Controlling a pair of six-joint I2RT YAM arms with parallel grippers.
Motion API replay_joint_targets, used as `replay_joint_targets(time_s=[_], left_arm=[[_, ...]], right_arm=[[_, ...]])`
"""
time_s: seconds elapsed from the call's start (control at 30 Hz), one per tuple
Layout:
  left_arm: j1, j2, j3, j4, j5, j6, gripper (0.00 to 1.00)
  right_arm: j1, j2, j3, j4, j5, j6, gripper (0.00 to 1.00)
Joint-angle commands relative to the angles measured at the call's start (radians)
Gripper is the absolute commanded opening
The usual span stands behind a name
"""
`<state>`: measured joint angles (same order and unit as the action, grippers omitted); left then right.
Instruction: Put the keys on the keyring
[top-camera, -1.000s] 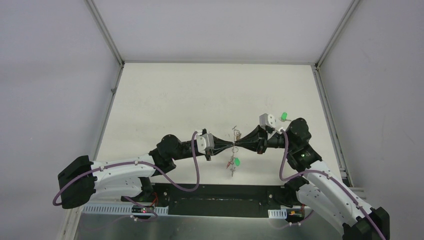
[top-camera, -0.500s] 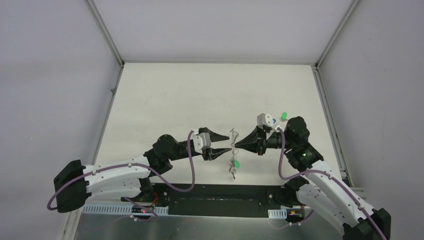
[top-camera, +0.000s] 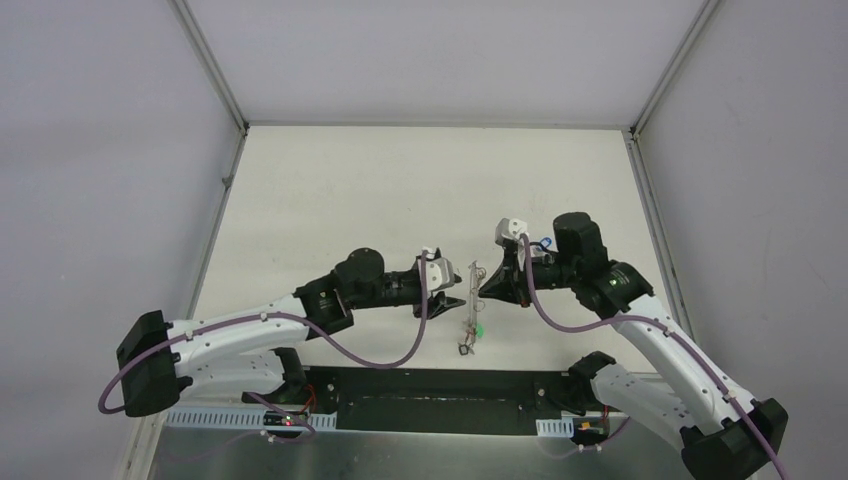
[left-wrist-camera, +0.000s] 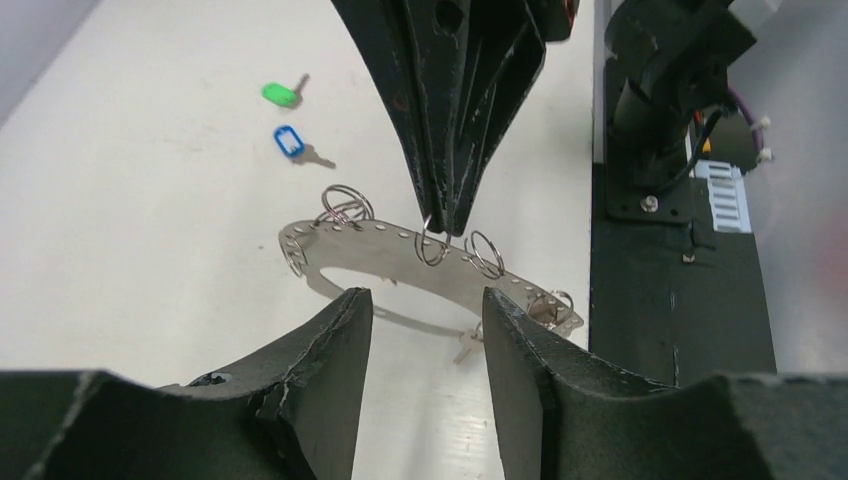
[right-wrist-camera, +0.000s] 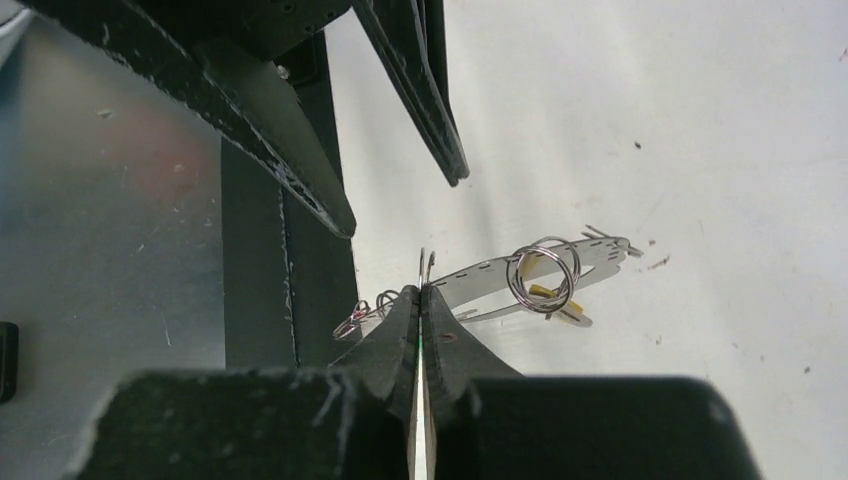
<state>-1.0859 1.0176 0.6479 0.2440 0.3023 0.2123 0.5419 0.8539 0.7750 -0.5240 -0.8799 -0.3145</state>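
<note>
Top view: the keyring (top-camera: 472, 292) hangs on edge above the counter (top-camera: 350, 190). The right hand (top-camera: 484, 290), at its 3 o'clock, is clamped on it. The left hand (top-camera: 455, 300) sits just beside it at 9 o'clock.

Left wrist view: the left fingers (left-wrist-camera: 340, 340) stand apart, gripping nothing. A green-tagged key (left-wrist-camera: 280, 94) and a blue-tagged key (left-wrist-camera: 290, 141) lie on the counter at the keyring's 10 o'clock.

Right wrist view: the right fingers (right-wrist-camera: 400, 320) are pinched together on one of the keyring's small rings.

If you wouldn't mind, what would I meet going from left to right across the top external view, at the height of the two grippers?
left gripper, open → keyring, seen edge-on between the two → right gripper, shut on the keyring
</note>
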Motion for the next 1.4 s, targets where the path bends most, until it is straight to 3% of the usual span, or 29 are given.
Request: replay_joint_targets(time_s=[0.0,0.33,0.83,1.2,1.37], left_arm=[[-0.004,0.076,0.081,-0.043,0.06,0.017,0.45],[-0.004,0.168,0.115,-0.009,0.051,-0.022,0.42],[-0.004,0.013,-0.027,0.137,0.134,0.038,0.43],[-0.004,-0.101,-0.126,0.22,0.199,0.165,0.42],[-0.004,-0.11,-0.129,0.212,0.207,0.175,0.42]], right_arm=[[0.011,0.033,0.105,-0.177,0.075,-0.131,0.0],[0.013,0.013,0.089,-0.17,0.057,-0.154,0.0],[0.013,-0.217,-0.104,0.069,-0.073,-0.261,0.0],[0.014,-0.266,-0.087,-0.093,-0.136,-0.688,0.0],[0.015,-0.267,-0.067,-0.106,-0.096,-0.79,0.0]])
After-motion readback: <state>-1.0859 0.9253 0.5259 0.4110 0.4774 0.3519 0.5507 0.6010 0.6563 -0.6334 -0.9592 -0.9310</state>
